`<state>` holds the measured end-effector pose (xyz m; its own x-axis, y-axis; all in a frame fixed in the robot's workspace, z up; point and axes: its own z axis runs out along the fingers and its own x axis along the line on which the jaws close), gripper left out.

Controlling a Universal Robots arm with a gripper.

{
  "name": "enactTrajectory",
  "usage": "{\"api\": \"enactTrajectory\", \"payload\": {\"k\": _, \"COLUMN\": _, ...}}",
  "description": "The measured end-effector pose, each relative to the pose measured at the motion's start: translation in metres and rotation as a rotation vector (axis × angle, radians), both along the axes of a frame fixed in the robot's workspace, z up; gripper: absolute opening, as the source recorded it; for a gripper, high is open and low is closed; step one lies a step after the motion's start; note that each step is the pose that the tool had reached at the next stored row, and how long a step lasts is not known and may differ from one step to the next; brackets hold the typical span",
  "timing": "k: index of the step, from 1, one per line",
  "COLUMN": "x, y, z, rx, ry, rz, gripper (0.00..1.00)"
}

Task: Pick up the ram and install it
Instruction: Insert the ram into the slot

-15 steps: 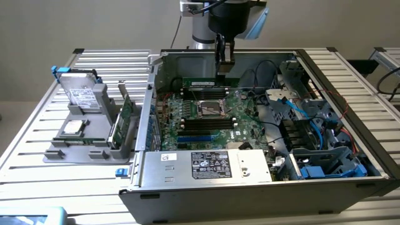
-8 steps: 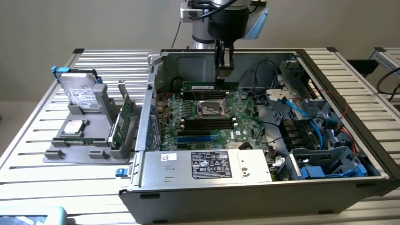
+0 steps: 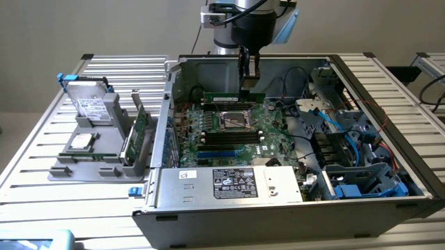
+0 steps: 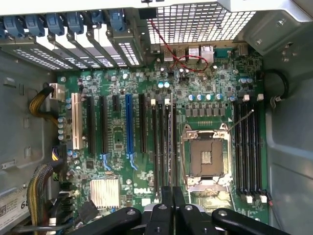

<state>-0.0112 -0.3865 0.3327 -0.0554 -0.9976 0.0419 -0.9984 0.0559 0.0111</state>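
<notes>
Over the green motherboard (image 3: 230,130) in the open grey metal computer case (image 3: 278,208), you'll find the ram (image 3: 222,97): a long, narrow green circuit-board strip with a pale label, held level. Your black two-fingered tool (image 3: 248,88) is pinching its upper edge, off-centre towards the exterior view's right. You cannot tell whether its lower edge touches the board. In the wrist view the fingers (image 4: 167,196) sit pressed close, and the strip, edge-on between them, is probably that thin dark line.
</notes>
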Motion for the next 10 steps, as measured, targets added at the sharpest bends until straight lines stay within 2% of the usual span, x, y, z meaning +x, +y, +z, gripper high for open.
{"api": "enactTrajectory", "payload": {"k": 10, "x": 0.000, "y": 0.0000, "z": -0.0174, "rx": -0.0020, "ry": 0.0000, "rz": 0.000, "gripper": 0.12}}
